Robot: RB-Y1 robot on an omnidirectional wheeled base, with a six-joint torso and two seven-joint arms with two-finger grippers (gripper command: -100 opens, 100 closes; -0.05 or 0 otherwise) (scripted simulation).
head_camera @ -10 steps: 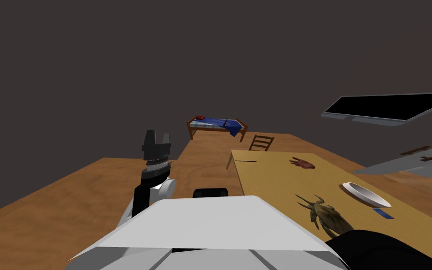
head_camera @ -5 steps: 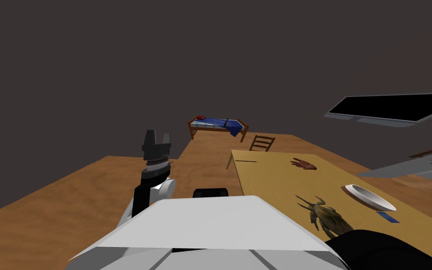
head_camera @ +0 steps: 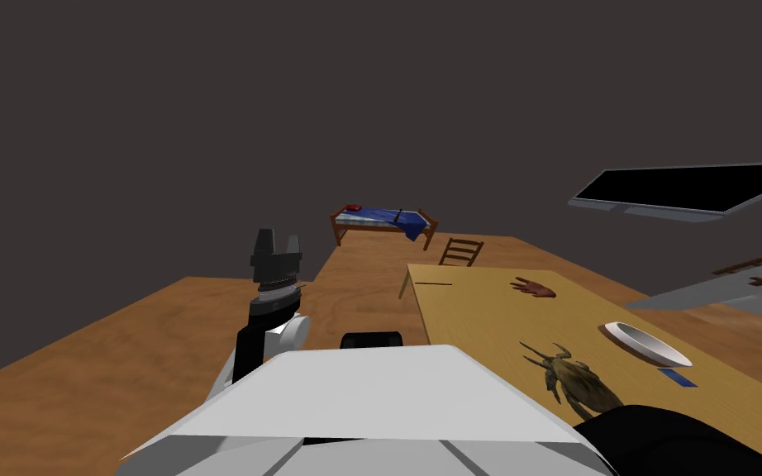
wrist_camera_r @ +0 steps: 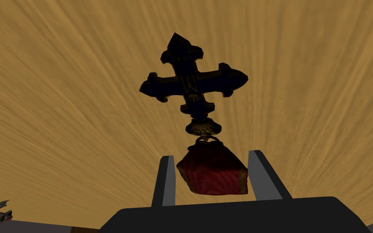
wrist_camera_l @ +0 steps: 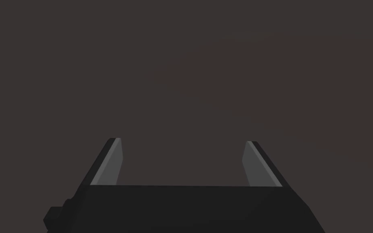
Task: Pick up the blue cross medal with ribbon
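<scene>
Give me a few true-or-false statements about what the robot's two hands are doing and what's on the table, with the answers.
1. The fingers of the right gripper press the sides of the red ribbon on the cross medal. True.
2. A white bowl sits on the wooden table. True.
3. The left gripper holds the white bowl. False: the left gripper is open and empty, up at the robot's left, off the table.
4. The medal's ribbon is green. False: it is red, and the cross above it is dark.
</scene>
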